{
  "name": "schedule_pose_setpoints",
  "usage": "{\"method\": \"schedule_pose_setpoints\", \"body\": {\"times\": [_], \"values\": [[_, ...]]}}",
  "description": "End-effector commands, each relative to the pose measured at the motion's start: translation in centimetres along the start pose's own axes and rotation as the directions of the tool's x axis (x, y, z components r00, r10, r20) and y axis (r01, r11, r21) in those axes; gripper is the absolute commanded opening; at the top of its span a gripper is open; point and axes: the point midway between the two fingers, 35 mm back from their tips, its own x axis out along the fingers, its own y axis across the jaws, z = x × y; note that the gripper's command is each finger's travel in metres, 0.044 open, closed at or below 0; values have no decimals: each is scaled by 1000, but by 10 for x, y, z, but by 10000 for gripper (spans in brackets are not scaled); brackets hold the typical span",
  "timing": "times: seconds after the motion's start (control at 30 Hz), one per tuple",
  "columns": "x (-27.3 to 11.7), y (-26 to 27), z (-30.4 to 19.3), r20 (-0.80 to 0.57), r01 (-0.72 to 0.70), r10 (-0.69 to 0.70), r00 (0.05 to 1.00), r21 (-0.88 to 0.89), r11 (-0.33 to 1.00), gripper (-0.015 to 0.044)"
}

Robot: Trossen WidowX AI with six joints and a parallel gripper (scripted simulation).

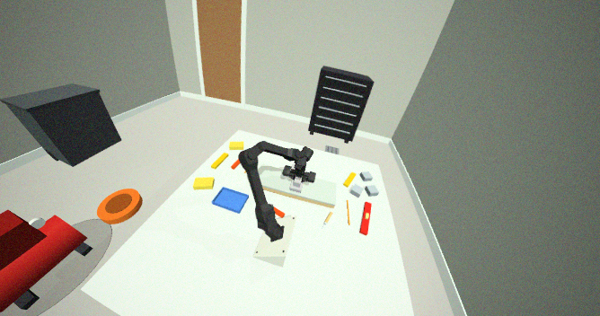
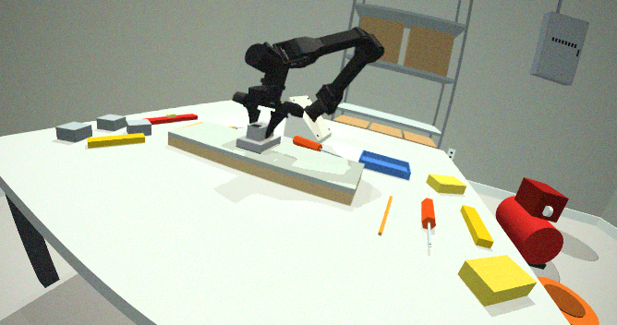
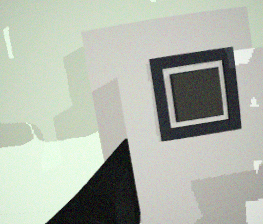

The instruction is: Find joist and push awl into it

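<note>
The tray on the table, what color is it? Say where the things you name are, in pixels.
The tray (image 1: 230,200) (image 2: 385,165) is blue, and it shows best in the top view.

Bright Desk, Dim Walls

The desk (image 1: 180,248) (image 2: 231,255) glares nearly white, its surface washed out, while the wall (image 1: 516,113) (image 2: 162,33) sinks into grainy grey-green. Light seems to fall from above, though I can't see a lamp. Soft shadows spread beside the panel (image 1: 314,193) (image 2: 222,150), and hard-edged pale patches break up its top. Up close, the stud finder (image 3: 172,170) has jagged bright spots and fuzzy edges; its screen (image 3: 198,95) is dark and speckled. From above, small things look soft.
</note>
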Motion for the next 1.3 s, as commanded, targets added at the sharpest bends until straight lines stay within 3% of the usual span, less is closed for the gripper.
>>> {"method": "schedule_pose_setpoints", "body": {"times": [0.0, 1.27], "values": [[0, 9, -1, 0, -4, 4, 1000, -2, 1000, 0], [0, 63, 0, 0, -7, 7, 1000, -1, 1000, 0]]}}
